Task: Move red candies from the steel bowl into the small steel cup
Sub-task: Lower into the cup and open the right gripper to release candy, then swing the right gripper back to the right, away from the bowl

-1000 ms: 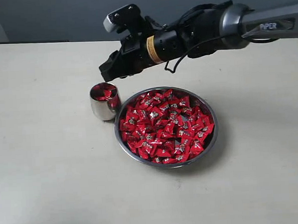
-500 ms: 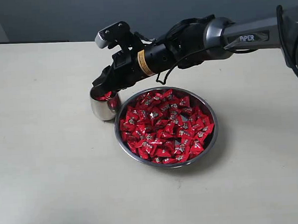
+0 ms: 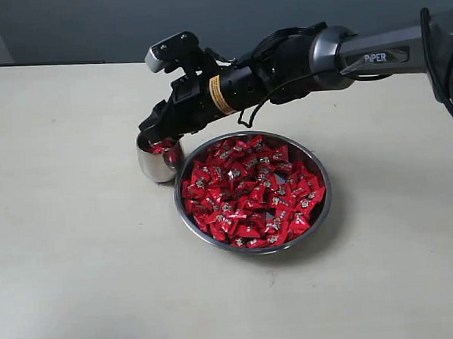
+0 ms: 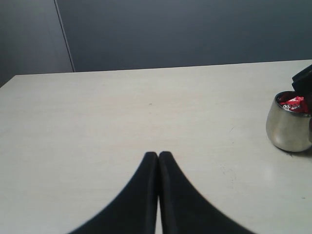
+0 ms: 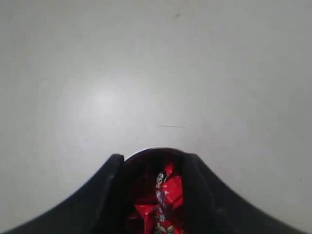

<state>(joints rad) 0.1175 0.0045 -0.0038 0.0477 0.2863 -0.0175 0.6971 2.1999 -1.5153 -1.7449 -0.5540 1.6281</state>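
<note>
The steel bowl (image 3: pixel 325 202) sits mid-table, heaped with red candies (image 3: pixel 250 191). The small steel cup (image 3: pixel 156 164) stands touching the bowl's left rim and holds several red candies (image 4: pixel 294 104). My right gripper (image 3: pixel 155 135) reaches in from the right and hovers right over the cup's mouth. In the right wrist view its fingers stand apart on either side of the cup's rim (image 5: pixel 146 152), open, with candies (image 5: pixel 165 200) lying loose in the cup below. My left gripper (image 4: pixel 158 155) is shut on nothing, high over bare table, well away from the cup (image 4: pixel 287 129).
The pale table (image 3: pixel 79 261) stretches around bowl and cup. A dark wall (image 3: pixel 90 25) runs behind the table's far edge. The right arm (image 3: pixel 372 52) stretches across above the bowl's back.
The right gripper came down and to the left from above the cup to its mouth, then stayed there over the last half second. Bowl and cup have not moved.
</note>
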